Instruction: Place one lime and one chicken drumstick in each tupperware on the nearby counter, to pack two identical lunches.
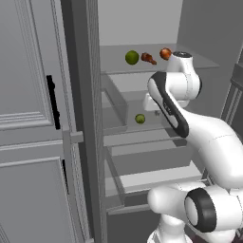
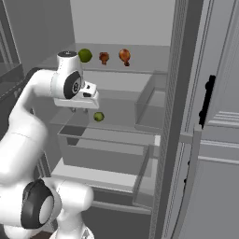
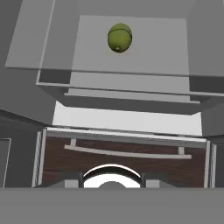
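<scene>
I am looking into an open fridge. One lime (image 1: 132, 57) (image 2: 85, 55) lies on the top shelf, with two chicken drumsticks (image 1: 148, 58) (image 1: 165, 53) (image 2: 104, 57) (image 2: 124, 55) beside it. A second lime (image 1: 140, 118) (image 2: 98, 116) (image 3: 119, 37) rests alone on the middle shelf. My gripper (image 1: 156, 112) (image 2: 80, 110) hangs just above that shelf, a short way from this lime on the side nearer the arm. Its jaws are apart with nothing between them. The tupperware and the counter are out of view.
The open fridge door (image 1: 28, 118) (image 2: 219, 140) stands at the side, close to the arm. A clear drawer sits pushed in below the middle shelf. A grey bin (image 1: 116, 102) (image 2: 149, 107) walls the shelf on its door side.
</scene>
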Robot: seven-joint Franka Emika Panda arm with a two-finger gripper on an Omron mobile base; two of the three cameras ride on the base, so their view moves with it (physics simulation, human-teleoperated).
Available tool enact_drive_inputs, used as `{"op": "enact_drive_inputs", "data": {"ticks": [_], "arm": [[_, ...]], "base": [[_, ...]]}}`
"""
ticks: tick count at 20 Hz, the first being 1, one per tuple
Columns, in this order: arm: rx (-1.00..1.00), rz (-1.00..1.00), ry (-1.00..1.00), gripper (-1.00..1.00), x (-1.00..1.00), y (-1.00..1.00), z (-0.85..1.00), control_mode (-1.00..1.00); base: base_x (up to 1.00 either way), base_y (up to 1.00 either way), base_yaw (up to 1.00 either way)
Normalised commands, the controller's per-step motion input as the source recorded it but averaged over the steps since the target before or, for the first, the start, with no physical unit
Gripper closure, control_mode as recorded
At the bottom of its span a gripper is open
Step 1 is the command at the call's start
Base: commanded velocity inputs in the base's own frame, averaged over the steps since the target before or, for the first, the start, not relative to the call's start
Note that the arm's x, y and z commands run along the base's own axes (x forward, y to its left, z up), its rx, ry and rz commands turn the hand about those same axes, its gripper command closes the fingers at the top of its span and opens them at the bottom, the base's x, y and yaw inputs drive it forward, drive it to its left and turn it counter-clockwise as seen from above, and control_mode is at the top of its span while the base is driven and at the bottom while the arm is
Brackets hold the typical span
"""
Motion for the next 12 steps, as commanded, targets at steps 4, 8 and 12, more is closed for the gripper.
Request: {"op": "enact_drive_inputs", "data": {"ticks": [4, 8, 12], "arm": [[0.0, 0.01, -0.17, -1.0, -0.2, -0.05, 0.2, -1.0], [-0.02, 0.04, -0.48, -1.0, -0.08, 0.0, 0.62, -1.0], [0.01, 0.0, -0.31, -1.0, -0.14, -0.06, 0.61, -1.0]], "base": [[0.0, 0.0, 0.0], [0.0, 0.0, 0.0], [0.0, 0.0, 0.0]]}}
